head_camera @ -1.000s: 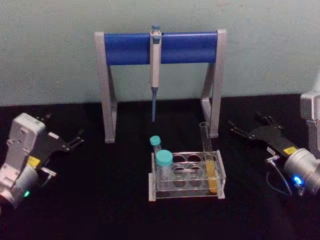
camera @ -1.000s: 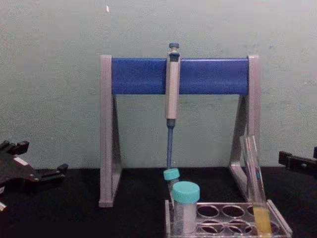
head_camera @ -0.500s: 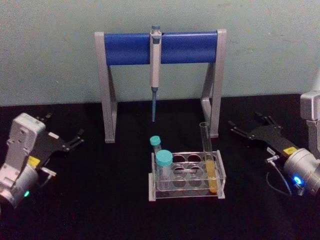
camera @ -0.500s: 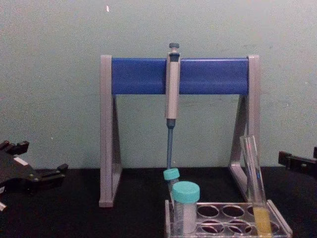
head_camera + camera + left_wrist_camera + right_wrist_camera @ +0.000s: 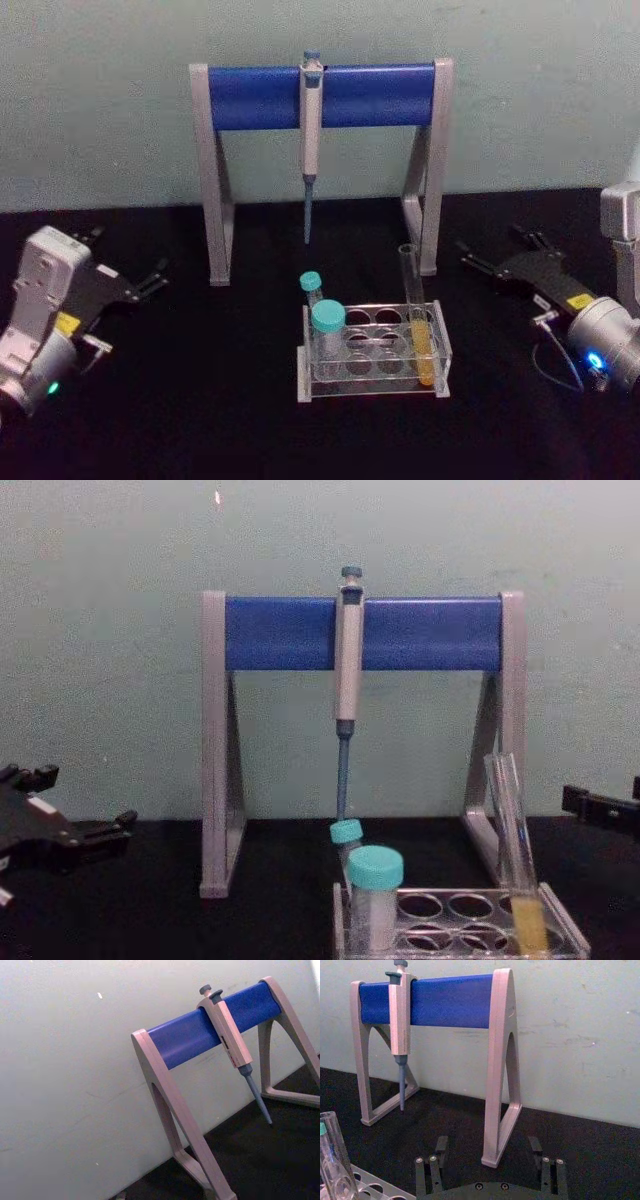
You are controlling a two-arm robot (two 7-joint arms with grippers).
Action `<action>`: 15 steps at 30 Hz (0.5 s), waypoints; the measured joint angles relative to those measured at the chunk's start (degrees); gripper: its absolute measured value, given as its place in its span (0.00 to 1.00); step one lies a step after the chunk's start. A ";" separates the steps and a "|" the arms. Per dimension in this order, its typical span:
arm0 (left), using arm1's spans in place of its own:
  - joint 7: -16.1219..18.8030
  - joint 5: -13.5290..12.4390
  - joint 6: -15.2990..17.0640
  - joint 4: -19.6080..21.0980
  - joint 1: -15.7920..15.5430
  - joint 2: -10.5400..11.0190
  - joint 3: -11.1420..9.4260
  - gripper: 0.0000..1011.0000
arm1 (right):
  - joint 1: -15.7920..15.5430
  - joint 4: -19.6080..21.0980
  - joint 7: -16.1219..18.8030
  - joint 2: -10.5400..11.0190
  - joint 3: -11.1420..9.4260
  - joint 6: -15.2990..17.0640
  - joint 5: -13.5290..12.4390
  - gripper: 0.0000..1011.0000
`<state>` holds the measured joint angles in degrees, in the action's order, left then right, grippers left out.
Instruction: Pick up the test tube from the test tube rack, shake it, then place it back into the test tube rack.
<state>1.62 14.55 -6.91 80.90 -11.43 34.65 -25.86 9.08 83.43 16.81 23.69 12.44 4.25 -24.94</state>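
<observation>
Almost nothing has moved since the earlier frames: the left gripper (image 5: 150, 280) has stayed put at its side of the table, and the right gripper (image 5: 492, 262) sits where it was, so the pick-up has not really begun. The test tube (image 5: 417, 318) stands in the right-hand end of the test tube rack (image 5: 375, 390), leaning slightly, its yellow-orange liquid low in the glass and its open mouth well above the rack's top. Two teal-capped tubes (image 5: 327, 335) occupy the rack's left end, and the pipette stand (image 5: 320, 97) with its hanging pipette (image 5: 310, 130) rises behind. The right gripper lies well apart from the tube, off to the right, with its fingers (image 5: 435, 1160) spread wide and nothing between them; the wrist view shows them pointed toward the stand's leg, the tube's rim (image 5: 330, 1155) off to one side. The left gripper, likewise empty and spread, rests far to the left. The right arm looks the likelier one to reach in, being on the tube's side.
</observation>
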 joint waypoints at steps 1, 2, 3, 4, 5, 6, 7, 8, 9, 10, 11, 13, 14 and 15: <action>0.00 0.00 0.00 0.00 0.00 0.00 0.00 0.99 | 0.00 0.00 0.00 0.00 0.00 -0.01 0.00 0.99; 0.00 0.00 0.00 0.00 0.00 0.00 0.00 0.99 | 0.00 0.00 0.00 0.00 0.00 0.00 0.00 0.99; 0.00 0.00 0.00 0.00 0.00 0.00 0.00 0.99 | 0.00 0.00 0.00 0.00 0.00 0.00 0.00 0.99; 0.00 0.00 0.00 0.00 0.00 0.00 0.00 0.99 | 0.00 0.00 0.00 0.00 0.00 0.00 0.00 0.99; 0.00 0.00 0.00 0.00 0.00 0.00 0.00 0.99 | 0.00 0.00 0.00 0.00 0.00 -0.01 0.00 0.99; 0.00 0.00 0.00 0.00 0.00 0.00 0.00 0.99 | 0.00 0.00 0.00 0.00 0.00 0.00 0.00 0.99; 0.00 0.00 0.00 0.00 0.00 0.00 0.00 0.99 | 0.00 0.00 0.00 0.00 0.00 0.00 0.00 0.99; 0.00 0.00 0.00 0.00 0.00 0.00 0.00 0.99 | 0.00 0.00 0.00 0.00 0.00 0.00 0.00 0.99; 0.00 0.00 0.00 0.00 0.00 0.00 0.00 0.99 | 0.00 0.00 0.00 0.00 0.00 0.00 0.00 0.99; 0.00 0.00 0.00 0.00 0.00 0.00 0.00 0.99 | 0.00 0.00 0.00 0.00 0.00 0.00 0.00 0.99; 0.00 0.00 0.00 0.00 0.00 0.00 0.00 0.99 | 0.00 0.00 0.00 0.00 0.00 0.00 0.00 0.99; 0.00 0.00 0.00 0.00 0.00 0.00 0.00 0.99 | 0.00 0.00 0.00 0.00 0.00 0.00 0.00 0.99; 0.00 0.00 0.00 0.00 0.00 0.00 0.00 0.99 | 0.00 0.00 0.00 0.00 0.00 -0.01 0.00 0.99; 0.00 0.00 0.00 0.00 0.00 0.00 0.00 0.99 | 0.00 0.00 0.00 0.00 0.00 0.00 0.00 0.99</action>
<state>1.62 14.55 -6.91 80.90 -11.43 34.64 -25.86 9.08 83.43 16.80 23.69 12.43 4.25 -24.94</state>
